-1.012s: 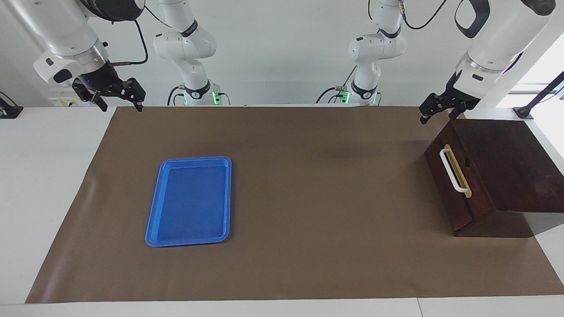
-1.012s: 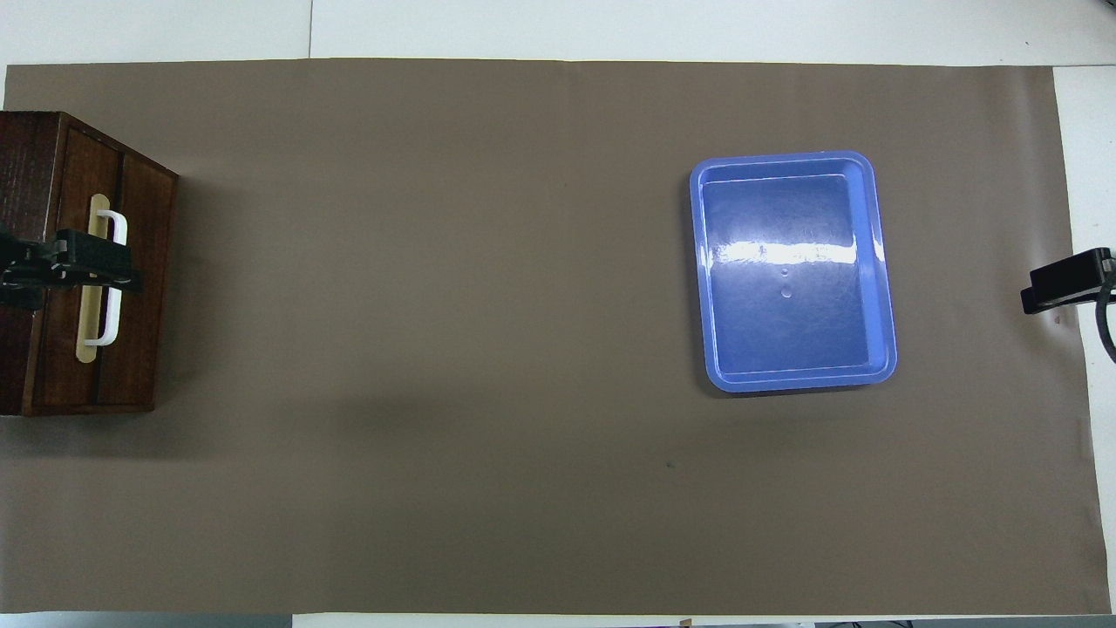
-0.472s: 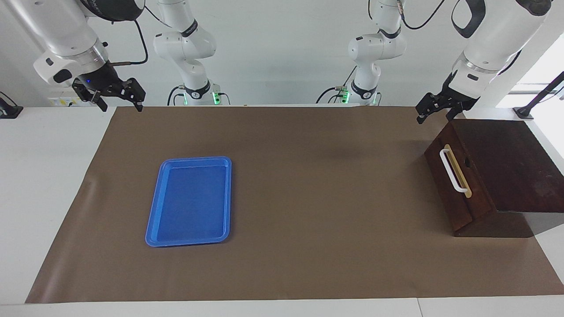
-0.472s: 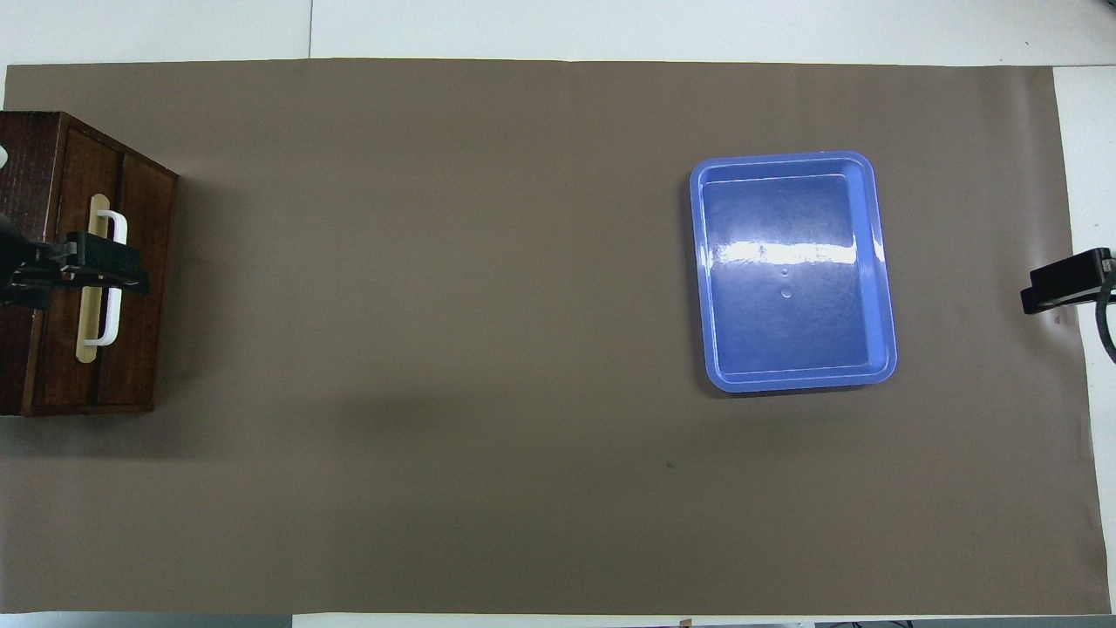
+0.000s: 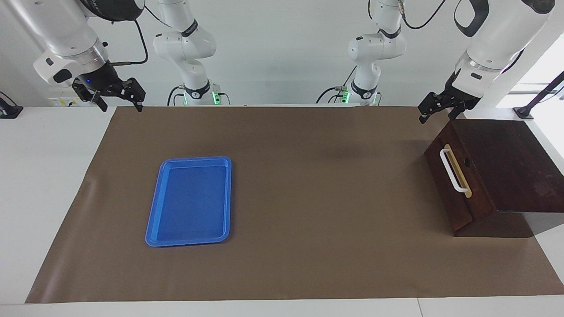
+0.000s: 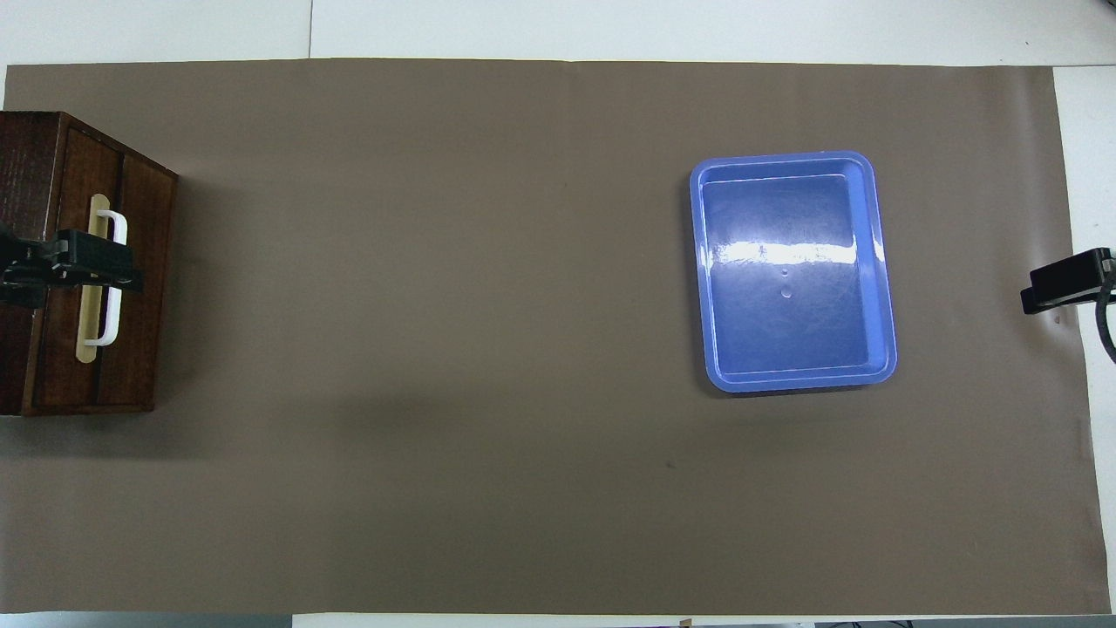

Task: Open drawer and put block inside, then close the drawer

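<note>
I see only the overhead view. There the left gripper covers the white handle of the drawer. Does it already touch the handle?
Observer: No. In the facing view the left gripper hangs in the air above the box, well clear of the handle.
Operator: Is it open?
Observer: Yes, its fingers are spread and hold nothing.
Operator: And the right gripper? I see only its tip.
Observer: The right gripper waits in the air over the table at the right arm's end, open and empty.
</note>
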### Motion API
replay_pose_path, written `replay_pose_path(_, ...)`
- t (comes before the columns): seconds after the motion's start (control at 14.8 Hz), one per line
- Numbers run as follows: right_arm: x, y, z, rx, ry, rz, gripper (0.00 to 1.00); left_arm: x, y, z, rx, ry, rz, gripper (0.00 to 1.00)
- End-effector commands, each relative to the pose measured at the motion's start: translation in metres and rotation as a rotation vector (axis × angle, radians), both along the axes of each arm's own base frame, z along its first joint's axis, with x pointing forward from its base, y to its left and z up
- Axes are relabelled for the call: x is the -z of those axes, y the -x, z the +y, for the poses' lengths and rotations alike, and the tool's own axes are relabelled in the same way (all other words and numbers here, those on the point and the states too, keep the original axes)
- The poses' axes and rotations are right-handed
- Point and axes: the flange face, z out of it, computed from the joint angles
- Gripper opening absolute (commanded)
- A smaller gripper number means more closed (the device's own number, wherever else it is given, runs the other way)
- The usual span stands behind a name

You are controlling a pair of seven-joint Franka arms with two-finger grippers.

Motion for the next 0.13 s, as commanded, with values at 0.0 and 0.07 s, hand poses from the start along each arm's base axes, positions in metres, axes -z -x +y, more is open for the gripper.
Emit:
replay_pose_path(0.0,-0.0001,0.0059,-0.0016,0.016,0.007,-0.005,1.0,-0.0039,-0.0023,0.0002,0.014,0.008,0.005,1.0)
replay_pose_path(0.07,-0.0001,0.0059,-0.0016,0.015,0.007,-0.005,1.0,-0.004,-0.0018,0.0002,0.015,0.008,0.005,1.0)
